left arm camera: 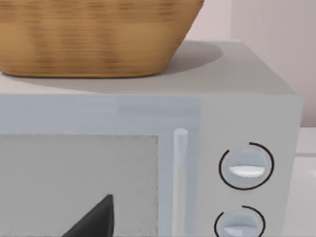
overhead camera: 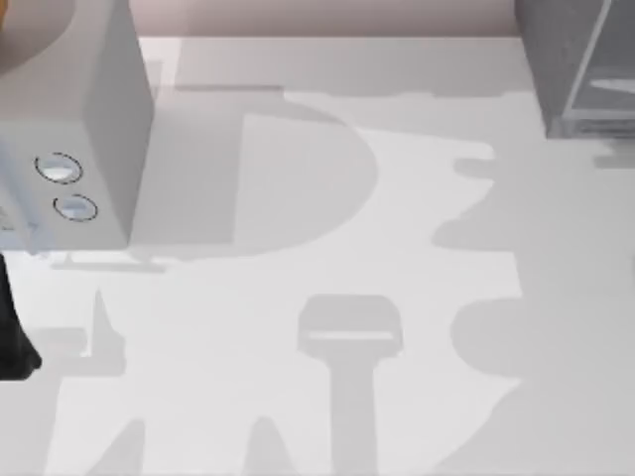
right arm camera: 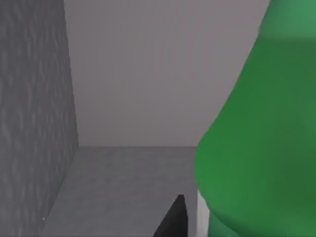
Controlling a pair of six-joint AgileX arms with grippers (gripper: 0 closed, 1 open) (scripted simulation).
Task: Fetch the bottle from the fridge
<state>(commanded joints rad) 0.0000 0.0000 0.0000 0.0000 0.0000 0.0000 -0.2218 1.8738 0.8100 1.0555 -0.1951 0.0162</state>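
Small green bottle (right arm camera: 256, 148) inside the fridge (right arm camera: 34, 123), seemingly upright on the grey floor of the compartment, close against the right wrist camera, with the dark tip of the right gripper (right arm camera: 174, 222) just beside its white label band. Cannot tell whether that gripper is spread or clamped on the body. Judged as light, thin-walled plastic: smooth, a little slippery, likely to dent under a hard squeeze and to tip from a sideways nudge. Best taken round the straight body at the label band, below the swelling shoulder, rather than at the tapering neck, where a hold could slide off. Inside the compartment, a rough grey side wall on one flank and a plain back wall behind, with bare floor between wall and bottle; some room to shift towards the wall, some to push deeper. Probably safest to draw straight back out through the front opening, keeping the bottle level and away from the frame edge. In the top view, the fridge at the far right corner of the table (overhead camera: 298, 397), with wide bare tabletop in front and to the left of it for setting down. Left gripper (left arm camera: 94, 222) parked facing the lighter grey box (overhead camera: 99, 99) with two dials (overhead camera: 58, 169) at the table's left, under a woven basket (left arm camera: 89, 34); its grip state not readable either.
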